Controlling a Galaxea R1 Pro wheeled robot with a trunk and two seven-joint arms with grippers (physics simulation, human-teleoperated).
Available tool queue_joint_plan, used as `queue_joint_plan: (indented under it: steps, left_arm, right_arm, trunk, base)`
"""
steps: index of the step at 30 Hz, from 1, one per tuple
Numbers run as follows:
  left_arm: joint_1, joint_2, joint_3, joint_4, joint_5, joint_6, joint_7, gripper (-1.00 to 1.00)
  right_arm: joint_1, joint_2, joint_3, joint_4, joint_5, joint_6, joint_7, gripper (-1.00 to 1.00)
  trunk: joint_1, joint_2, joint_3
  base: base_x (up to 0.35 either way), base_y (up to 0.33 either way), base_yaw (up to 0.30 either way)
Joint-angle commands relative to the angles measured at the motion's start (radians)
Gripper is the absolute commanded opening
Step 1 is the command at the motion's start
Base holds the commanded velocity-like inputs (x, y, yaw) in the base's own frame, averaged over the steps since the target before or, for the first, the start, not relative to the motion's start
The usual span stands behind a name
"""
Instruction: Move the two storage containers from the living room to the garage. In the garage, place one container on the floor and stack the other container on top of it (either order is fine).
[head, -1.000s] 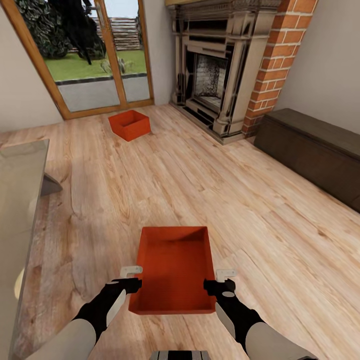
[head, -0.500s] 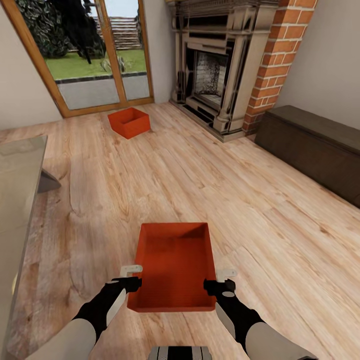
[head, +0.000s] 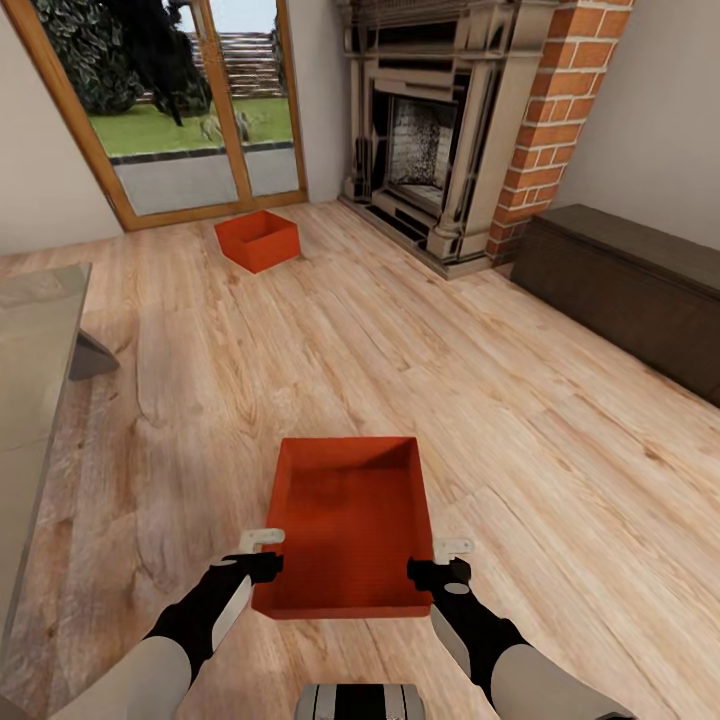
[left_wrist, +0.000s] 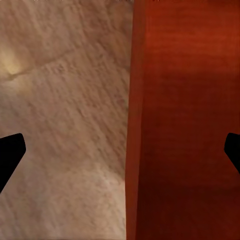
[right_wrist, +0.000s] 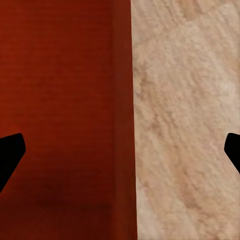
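Near bin (head: 345, 525): red-orange, lidless, resting between the two grippers on the wood floor (head: 520, 400), straight ahead of the robot; its long sides run away from the camera.
Left gripper (head: 262, 555): at the bin's left wall near the close corner; the wrist view has that wall (left_wrist: 135, 125) standing between two spread dark fingertips (left_wrist: 10, 150), one outside, one inside; whether they press the wall cannot be told.
Right gripper (head: 440, 560): at the bin's right wall near the close corner; its wrist view shows the wall (right_wrist: 122, 120) between its spread fingertips (right_wrist: 10, 150) too; grip cannot be told.
Far bin (head: 258, 240): same red-orange kind, resting on the floor by the glass doors (head: 190, 110), well apart from the near one.
Fireplace (head: 440, 130): against the far wall, brick column beside it.
Dark bench (head: 630, 290): along the right wall.
Glass table (head: 30, 340): at the left edge.
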Motion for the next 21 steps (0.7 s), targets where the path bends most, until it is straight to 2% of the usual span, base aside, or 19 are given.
queue_joint_plan:
  steps: [1,13,21]
  left_arm:
    - [0.000,0.001,-0.007,-0.002,0.011,0.005,0.009,1.00]
    - [0.000,0.001,-0.008,-0.003,0.011,0.004,0.009,1.00]
    - [0.000,0.000,-0.008,-0.003,0.011,0.004,0.008,1.00]
  right_arm:
    - [0.000,-0.001,0.009,-0.001,-0.010,0.001,-0.007,1.00]
    - [0.000,-0.001,0.009,-0.001,-0.009,0.001,-0.007,1.00]
    - [0.000,-0.001,0.009,-0.001,-0.010,0.000,-0.007,1.00]
  trunk:
    - [0.000,-0.001,-0.001]
    - [0.000,-0.001,-0.001]
    - [0.027,-0.050,-0.023]
  base:
    - [0.000,0.000,0.000]
    - [0.000,0.000,0.000]
    - [0.000,0.000,0.000]
